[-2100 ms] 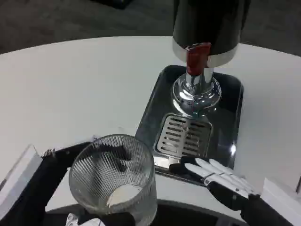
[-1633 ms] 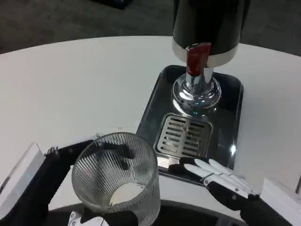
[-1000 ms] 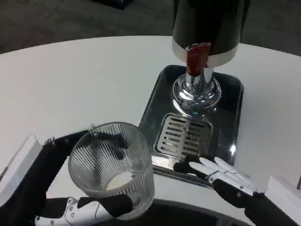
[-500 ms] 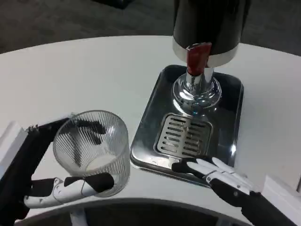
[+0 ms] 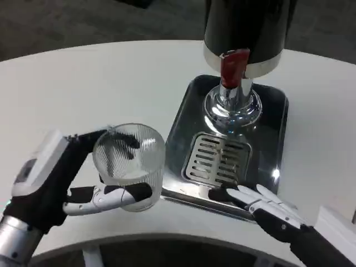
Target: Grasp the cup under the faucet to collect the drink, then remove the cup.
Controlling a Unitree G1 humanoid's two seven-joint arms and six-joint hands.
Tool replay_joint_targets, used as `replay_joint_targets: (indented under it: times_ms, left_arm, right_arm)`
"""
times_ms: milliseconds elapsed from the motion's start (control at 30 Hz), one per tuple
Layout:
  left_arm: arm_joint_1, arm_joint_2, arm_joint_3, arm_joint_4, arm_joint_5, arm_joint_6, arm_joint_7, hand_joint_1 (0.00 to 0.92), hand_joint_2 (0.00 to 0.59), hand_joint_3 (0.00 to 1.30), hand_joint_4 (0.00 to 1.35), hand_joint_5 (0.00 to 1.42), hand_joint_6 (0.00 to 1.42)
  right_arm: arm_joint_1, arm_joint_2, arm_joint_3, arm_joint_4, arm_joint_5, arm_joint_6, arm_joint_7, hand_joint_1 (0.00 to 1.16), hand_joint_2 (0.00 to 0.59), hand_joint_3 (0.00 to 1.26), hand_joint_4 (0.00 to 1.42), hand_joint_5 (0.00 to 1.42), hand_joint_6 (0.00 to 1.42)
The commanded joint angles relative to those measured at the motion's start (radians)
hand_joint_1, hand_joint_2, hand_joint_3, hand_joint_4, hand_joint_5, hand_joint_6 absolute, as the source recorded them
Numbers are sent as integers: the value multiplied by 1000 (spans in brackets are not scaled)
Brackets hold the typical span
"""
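My left hand [image 5: 67,175] grips a clear ribbed glass cup [image 5: 129,165], fingers wrapped around both sides, just left of the steel drip tray [image 5: 179,136]. The cup looks upright with something pale at its bottom. The dispenser's chrome faucet [image 5: 231,108] with a red tap lever [image 5: 233,68] stands over the slotted grate [image 5: 217,159], to the right of the cup. My right hand [image 5: 267,208] lies at the tray's front right corner, fingers stretched out and holding nothing.
The black dispenser body [image 5: 247,28] rises at the back of the tray. The white round table [image 5: 83,83] spreads to the left and back, and its curved front edge runs just below both hands.
My left hand has carried the cup away from the camera. The right hand has barely shifted.
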Motion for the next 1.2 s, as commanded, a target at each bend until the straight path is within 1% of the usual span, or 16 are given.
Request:
replay_joint_targets:
  times_ms: [33,100,200,400,467,567,867,967,1067,1200]
  left_arm:
    - [-83,3,-42,102,10,-33,59,299,134,781,859,981,563]
    - [-115,2,-60,146,20,-36,79,299,134,781,859,981,563]
    - [-198,-5,-98,249,47,-39,121,299,134,781,859,981,563]
    - [-314,-4,-166,391,98,-55,202,299,134,781,859,981,563]
    - [-384,-22,-201,465,124,-45,240,299,134,781,859,981,566]
    - [-442,-34,-235,529,145,-46,280,300,134,781,859,981,570]
    - [-559,-61,-307,636,173,-37,352,300,134,781,859,981,574]
    - [-585,-70,-330,656,180,-32,362,300,134,781,859,981,574]
    - [-613,-89,-358,668,193,-26,364,300,134,781,859,981,574]
    - [-632,-104,-379,672,200,-18,363,300,134,781,859,981,574]
  right_arm:
    - [24,9,-11,-14,0,-21,-10,502,464,145,74,0,0]
    - [31,11,-12,-14,-1,-23,-11,502,464,145,74,0,0]
    - [39,14,-11,-14,-1,-27,-12,502,464,145,74,0,0]
    - [51,22,-13,-14,-3,-30,-12,502,464,145,74,0,0]
    - [59,26,-16,-14,-3,-32,-14,502,464,145,74,0,0]
    - [67,30,-19,-14,-3,-34,-16,502,464,145,74,0,0]
    - [84,36,-19,-14,-1,-33,-24,502,464,151,74,0,0]
    - [86,36,-18,-14,-2,-31,-26,501,464,153,74,0,0]
    - [87,37,-20,-14,0,-29,-27,501,464,154,76,0,0]
    - [88,38,-23,-14,1,-27,-29,501,464,155,81,0,0]
